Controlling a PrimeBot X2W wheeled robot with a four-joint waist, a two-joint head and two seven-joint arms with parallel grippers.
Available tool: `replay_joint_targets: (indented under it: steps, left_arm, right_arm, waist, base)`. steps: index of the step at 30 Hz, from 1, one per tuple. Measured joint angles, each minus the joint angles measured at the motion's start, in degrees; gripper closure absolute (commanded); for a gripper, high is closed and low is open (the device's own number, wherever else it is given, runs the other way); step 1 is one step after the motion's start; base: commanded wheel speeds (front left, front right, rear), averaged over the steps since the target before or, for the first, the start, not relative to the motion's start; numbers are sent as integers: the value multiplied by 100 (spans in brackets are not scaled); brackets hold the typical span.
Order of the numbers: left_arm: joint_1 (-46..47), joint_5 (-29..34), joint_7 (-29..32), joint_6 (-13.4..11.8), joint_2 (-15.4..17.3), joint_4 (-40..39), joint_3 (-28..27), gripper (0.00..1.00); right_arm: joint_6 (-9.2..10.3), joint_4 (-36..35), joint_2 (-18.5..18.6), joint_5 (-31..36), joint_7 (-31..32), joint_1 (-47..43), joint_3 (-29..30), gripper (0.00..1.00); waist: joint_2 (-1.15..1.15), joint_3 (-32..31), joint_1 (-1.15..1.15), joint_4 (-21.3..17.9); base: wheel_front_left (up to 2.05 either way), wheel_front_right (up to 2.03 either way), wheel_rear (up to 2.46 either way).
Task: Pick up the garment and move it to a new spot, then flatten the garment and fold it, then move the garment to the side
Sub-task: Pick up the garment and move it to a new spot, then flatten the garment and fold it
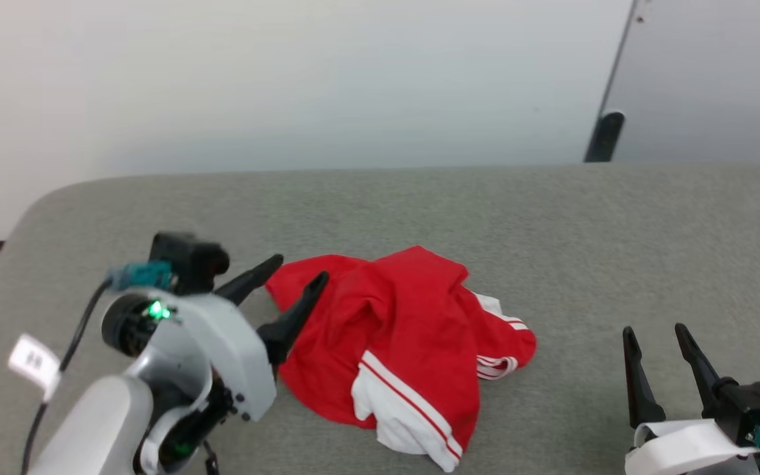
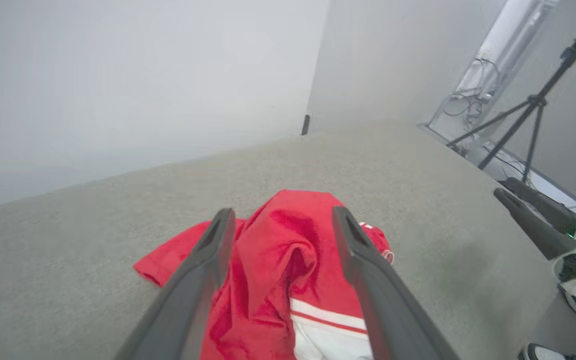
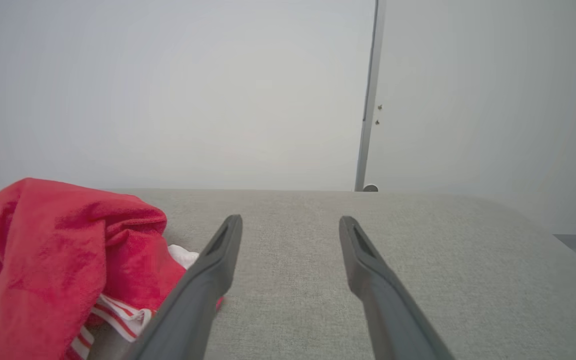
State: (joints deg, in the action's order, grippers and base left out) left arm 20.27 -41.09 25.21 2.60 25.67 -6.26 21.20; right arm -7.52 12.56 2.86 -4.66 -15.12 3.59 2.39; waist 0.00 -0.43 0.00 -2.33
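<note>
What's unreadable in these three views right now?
- Head view: left edge of the garment sits behind the left gripper; contact can't be judged.
- Left wrist view: its near part is cut by the bottom edge and crossed by both fingers.
- Right wrist view: its left side runs off the frame edge; the right gripper covers some trim.
</note>
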Motion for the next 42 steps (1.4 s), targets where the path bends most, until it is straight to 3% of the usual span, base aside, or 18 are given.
replay_joint_targets:
  steps: [6,20,29,42]
  left_arm:
    - [-520,269,-1223,132,30,140,-238,0]
    - [-1952,846,-3451,-213,71,811,-844,0]
    - [-2243,898,-3896,-292,4,1179,-1063,0]
    - [-2307,1026,-3987,-301,-65,1180,-1143,0]
  right_arm:
    - [0,27,0,0,0,-101,58,0]
    - [0,120,1,-29,1,-360,147,0]
    - [0,175,0,-29,0,-436,137,0]
    - [0,191,-2,-29,1,-448,96,0]
  waist:
    - [0,-162,0,339]
    - [0,-500,0,825]
    - [0,-575,0,931]
    - [0,-546,0,923]
  base:
    - [0,0,0]
    - [0,0,0]
    - [0,0,0]
    - [0,0,0]
